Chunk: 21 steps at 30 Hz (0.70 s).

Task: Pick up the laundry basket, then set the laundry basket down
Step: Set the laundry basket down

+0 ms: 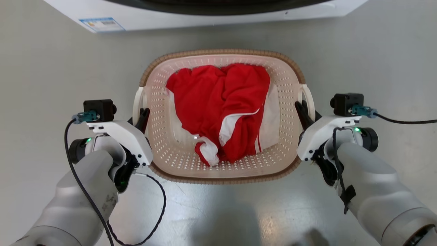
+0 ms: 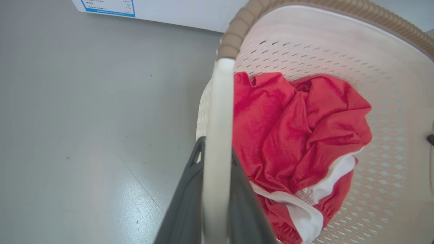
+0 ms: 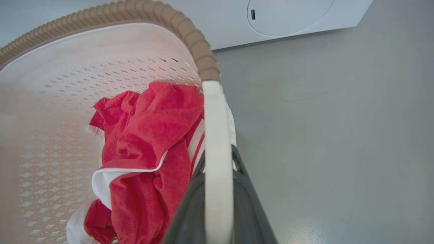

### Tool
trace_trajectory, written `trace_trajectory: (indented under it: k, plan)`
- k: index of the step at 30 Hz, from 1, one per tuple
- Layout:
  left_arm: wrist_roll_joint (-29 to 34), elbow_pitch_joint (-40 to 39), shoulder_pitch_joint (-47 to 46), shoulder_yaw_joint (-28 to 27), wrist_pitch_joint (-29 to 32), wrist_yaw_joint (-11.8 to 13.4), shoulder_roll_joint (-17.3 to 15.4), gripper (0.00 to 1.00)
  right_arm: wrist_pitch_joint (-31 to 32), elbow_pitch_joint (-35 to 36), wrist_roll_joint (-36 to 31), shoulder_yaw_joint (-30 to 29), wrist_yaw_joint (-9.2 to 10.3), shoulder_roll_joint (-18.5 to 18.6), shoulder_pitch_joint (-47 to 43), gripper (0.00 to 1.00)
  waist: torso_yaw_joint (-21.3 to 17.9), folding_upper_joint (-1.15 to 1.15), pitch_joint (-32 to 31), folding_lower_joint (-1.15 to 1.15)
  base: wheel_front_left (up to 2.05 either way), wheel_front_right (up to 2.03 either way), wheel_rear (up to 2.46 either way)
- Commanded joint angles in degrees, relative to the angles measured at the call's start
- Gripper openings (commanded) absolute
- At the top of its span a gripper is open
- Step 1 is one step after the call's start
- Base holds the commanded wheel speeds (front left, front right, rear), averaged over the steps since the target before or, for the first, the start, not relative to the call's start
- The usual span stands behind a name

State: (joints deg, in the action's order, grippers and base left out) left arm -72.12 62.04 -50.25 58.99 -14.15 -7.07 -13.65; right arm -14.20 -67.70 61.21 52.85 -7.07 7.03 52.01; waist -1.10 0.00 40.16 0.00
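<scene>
The laundry basket [image 1: 164,143], cream perforated plastic with a brown woven-look rim, sits in the middle of the head view with a red and white garment [image 1: 222,102] inside. My left gripper [image 1: 143,118] is shut on the basket's white left handle [image 2: 217,135], one dark finger on each side of the bar. My right gripper [image 1: 302,111] is shut on the white right handle [image 3: 217,142] the same way. Whether the basket's base rests on the grey floor or hangs just above it cannot be told.
A white washing machine [image 1: 205,13] stands just beyond the basket, with a blue label [image 1: 101,24] at its lower left. Grey floor [image 1: 51,68] spreads to both sides and in front of the basket.
</scene>
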Motion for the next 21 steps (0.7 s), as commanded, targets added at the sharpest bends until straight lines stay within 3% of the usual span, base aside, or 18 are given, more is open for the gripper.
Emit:
trace_trajectory:
  k: [1,21]
  plan:
    - [1.1,-0.5,-1.4,-2.2,-0.8,-0.4,-2.3,0.0,-0.8,0.5,-1.1,-0.4,-0.42,0.1,-1.7,0.0,-0.1,0.0,1.3,0.0,0.0,0.0,0.0]
    - [13.2,-2.2,-1.3,-14.2,-0.8,-0.4,-1.3,0.0,-0.8,2.5,-13.4,-13.4,-0.42,-1.5,-1.9,0.0,0.2,0.0,7.9,0.0,0.0,0.0,0.0]
